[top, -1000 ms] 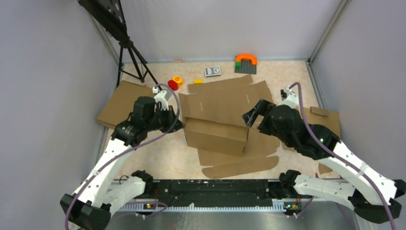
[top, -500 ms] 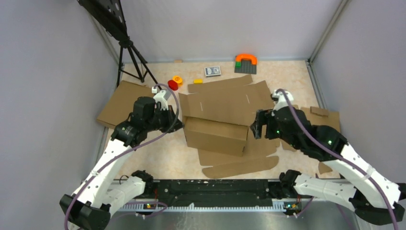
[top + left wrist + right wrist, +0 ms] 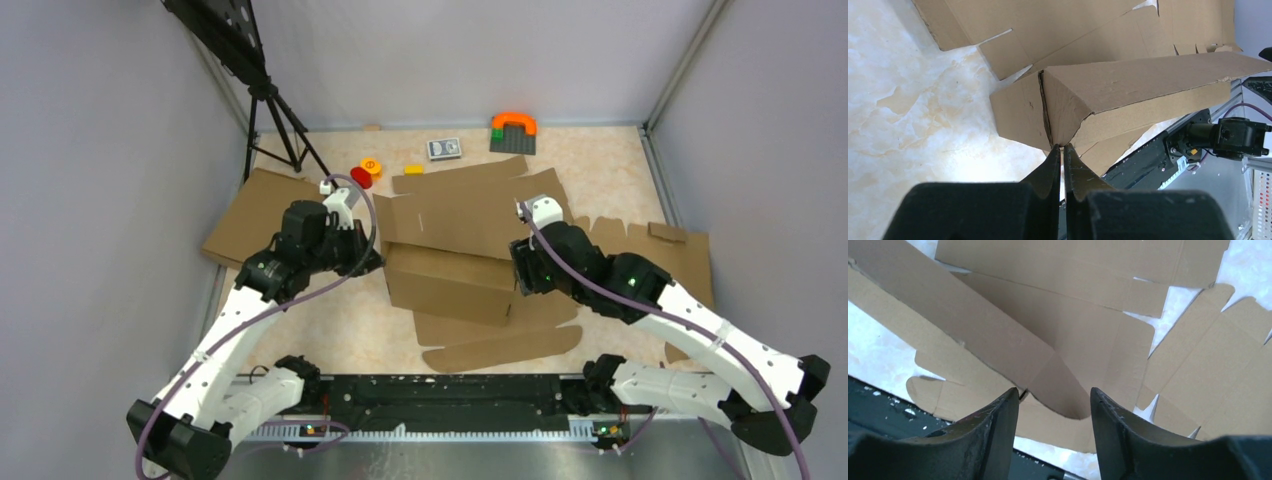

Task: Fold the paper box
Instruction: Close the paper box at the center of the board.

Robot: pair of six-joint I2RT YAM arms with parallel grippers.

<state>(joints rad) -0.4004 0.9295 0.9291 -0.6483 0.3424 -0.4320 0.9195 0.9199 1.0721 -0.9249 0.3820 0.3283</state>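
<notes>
The paper box (image 3: 455, 270) is lying in the middle of the table (image 3: 340, 320). Its near part is standing up as a long raised wall, while its flat panels and flaps are spreading out behind and in front of that wall. The left gripper (image 3: 368, 258) is sitting at the box's left end. Its fingers (image 3: 1050, 165) are pressing together, with the tips touching the lower corner of the raised wall; whether any cardboard is caught between them cannot be told. The right gripper (image 3: 520, 275) is hovering at the box's right end with its fingers (image 3: 998, 425) standing apart, straddling the folded corner there without visibly touching it. A plain cardboard slab (image 3: 255, 215) is lying to the left of the box, just beyond the left gripper. A red disc (image 3: 361, 177), a card pack (image 3: 444, 148) and an orange-and-grey block (image 3: 513, 130) are resting behind the box, close to its back flap.
</notes>
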